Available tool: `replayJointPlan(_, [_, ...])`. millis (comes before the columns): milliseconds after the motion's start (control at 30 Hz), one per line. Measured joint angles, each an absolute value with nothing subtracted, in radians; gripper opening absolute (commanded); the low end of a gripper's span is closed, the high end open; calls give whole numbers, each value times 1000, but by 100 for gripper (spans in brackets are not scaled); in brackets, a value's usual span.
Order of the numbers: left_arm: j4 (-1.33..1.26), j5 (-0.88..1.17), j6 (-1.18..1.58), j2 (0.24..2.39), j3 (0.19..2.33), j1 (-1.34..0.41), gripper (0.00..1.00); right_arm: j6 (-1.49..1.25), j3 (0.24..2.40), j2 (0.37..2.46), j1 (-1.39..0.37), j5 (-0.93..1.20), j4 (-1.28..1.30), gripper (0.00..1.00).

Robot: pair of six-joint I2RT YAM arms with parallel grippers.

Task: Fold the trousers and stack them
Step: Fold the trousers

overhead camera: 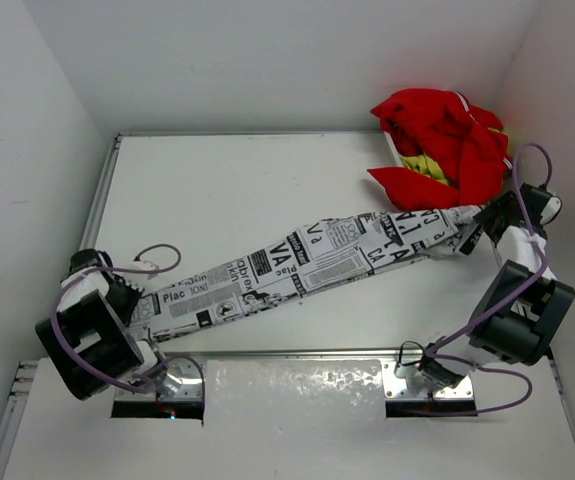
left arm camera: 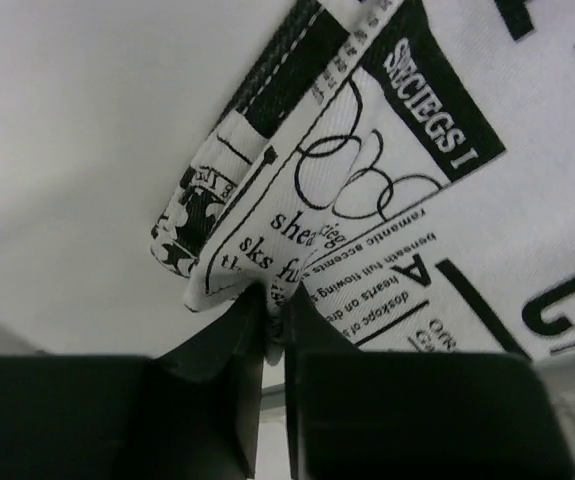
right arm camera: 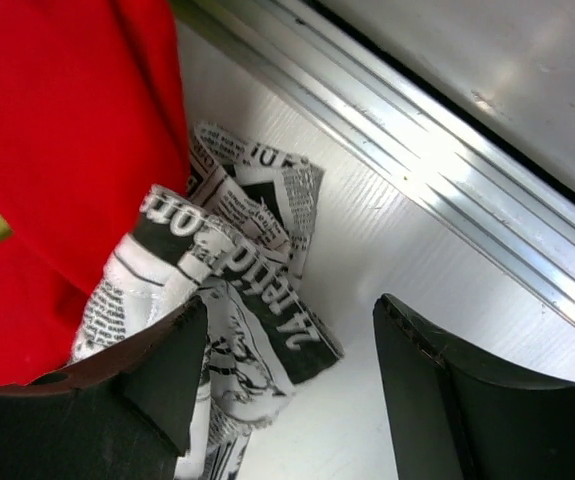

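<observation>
**Across the white table point(overhead camera: 217, 190), the newspaper-print trousers point(overhead camera: 307, 262) are laid out diagonally in a long, narrow band.**
The far end touches the red garment pile point(overhead camera: 447, 140). The near end is pinched tight in the left gripper point(left arm camera: 272, 305), apparently for tension. The right gripper point(right arm camera: 289, 305) is spread wide, with cloth bunched against one finger and nothing clamped.

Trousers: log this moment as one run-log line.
trousers: long diagonal strip | left end effector: shut on near end | right end effector: open at far end | red garment pile: beside far end
</observation>
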State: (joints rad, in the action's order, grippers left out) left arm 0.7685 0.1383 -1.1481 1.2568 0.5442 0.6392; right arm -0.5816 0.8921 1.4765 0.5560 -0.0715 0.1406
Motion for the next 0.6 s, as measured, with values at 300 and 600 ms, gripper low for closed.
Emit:
replayJointPlan(300, [465, -141, -1096, 1594, 778, 634, 9, -511, 878, 1481, 480, 13, 137, 64])
replayJointPlan(600, [279, 38, -1038, 1714, 1028, 592, 35, -413, 836, 1454, 301, 109, 152, 64])
